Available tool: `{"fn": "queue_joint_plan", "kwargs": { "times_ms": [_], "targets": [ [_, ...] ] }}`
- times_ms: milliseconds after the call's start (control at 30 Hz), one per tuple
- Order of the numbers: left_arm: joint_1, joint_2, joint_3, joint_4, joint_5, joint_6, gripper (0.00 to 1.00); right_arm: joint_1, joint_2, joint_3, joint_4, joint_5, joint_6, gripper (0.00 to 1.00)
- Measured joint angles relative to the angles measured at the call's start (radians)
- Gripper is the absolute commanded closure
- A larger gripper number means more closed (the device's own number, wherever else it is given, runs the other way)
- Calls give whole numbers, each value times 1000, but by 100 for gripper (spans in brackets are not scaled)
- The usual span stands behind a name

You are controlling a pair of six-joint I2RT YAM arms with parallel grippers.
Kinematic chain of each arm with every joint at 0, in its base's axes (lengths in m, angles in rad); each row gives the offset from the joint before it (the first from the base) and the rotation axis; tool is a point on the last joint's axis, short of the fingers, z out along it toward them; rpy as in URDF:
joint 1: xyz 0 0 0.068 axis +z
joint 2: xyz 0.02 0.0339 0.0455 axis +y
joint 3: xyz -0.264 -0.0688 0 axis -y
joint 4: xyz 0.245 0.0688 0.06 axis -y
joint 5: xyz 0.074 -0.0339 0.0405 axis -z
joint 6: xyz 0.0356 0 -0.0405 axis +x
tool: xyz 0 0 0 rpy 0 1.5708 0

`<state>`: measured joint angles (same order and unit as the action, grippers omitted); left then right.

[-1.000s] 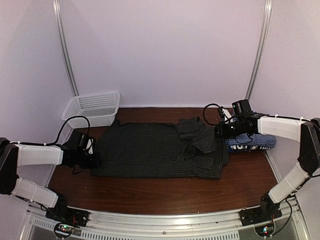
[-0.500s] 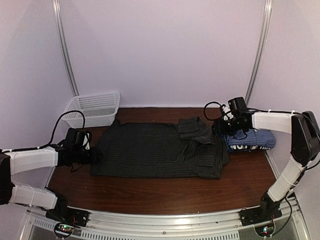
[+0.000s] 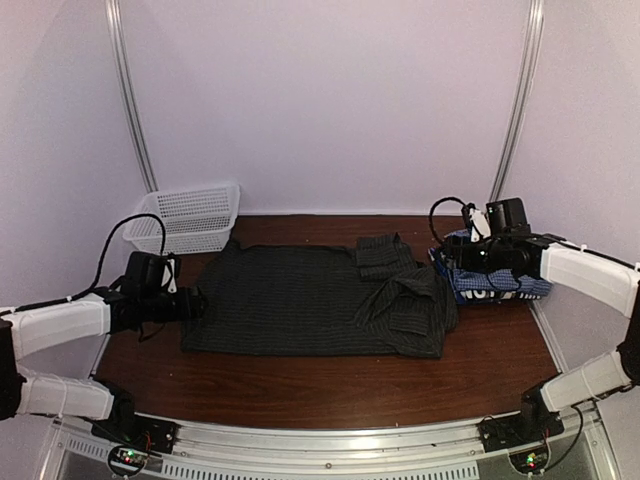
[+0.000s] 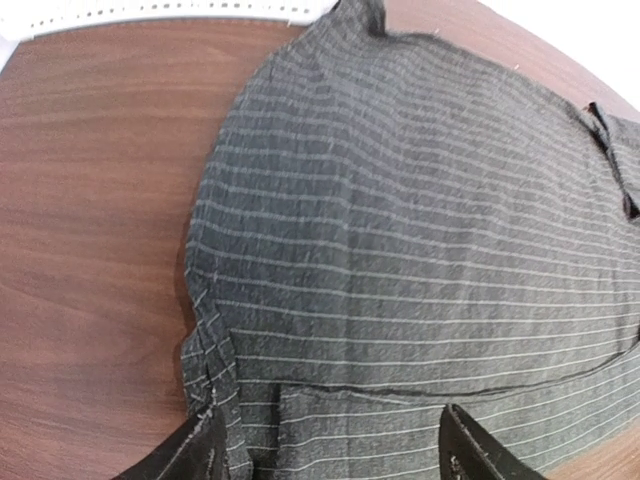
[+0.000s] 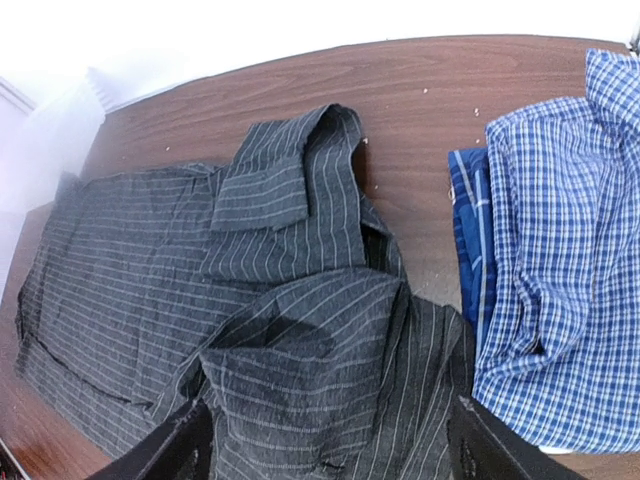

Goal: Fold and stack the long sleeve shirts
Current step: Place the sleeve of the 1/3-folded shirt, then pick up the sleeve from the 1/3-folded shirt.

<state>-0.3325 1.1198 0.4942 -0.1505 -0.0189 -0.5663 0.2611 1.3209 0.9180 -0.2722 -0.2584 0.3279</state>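
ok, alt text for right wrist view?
Black pinstriped shirt lies partly folded on the brown table, collar end bunched. To its right, a blue-white checked shirt sits on a navy one. Open right gripper frames the bottom edge.

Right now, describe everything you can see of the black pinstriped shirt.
The black pinstriped shirt is soft dark cloth with fine light stripes. It lies flat on the table, body spread toward the left, collar and sleeves folded in a rumpled heap at its right end, which appears to touch the folded blue shirts. The open left gripper and right gripper hover at its ends; neither grips it.
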Motion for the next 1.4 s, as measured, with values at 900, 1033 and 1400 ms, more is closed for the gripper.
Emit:
{"fn": "queue_joint_plan", "kwargs": {
  "times_ms": [900, 1033, 1400],
  "targets": [
    [0, -20, 4, 53, 113, 0, 23, 161, 47, -382, 217, -123, 143, 41],
    [0, -20, 4, 53, 113, 0, 23, 161, 70, -387, 238, -127, 149, 48],
    [0, -14, 4, 53, 114, 5, 23, 167, 134, -388, 304, -152, 150, 72]
  ]
}}
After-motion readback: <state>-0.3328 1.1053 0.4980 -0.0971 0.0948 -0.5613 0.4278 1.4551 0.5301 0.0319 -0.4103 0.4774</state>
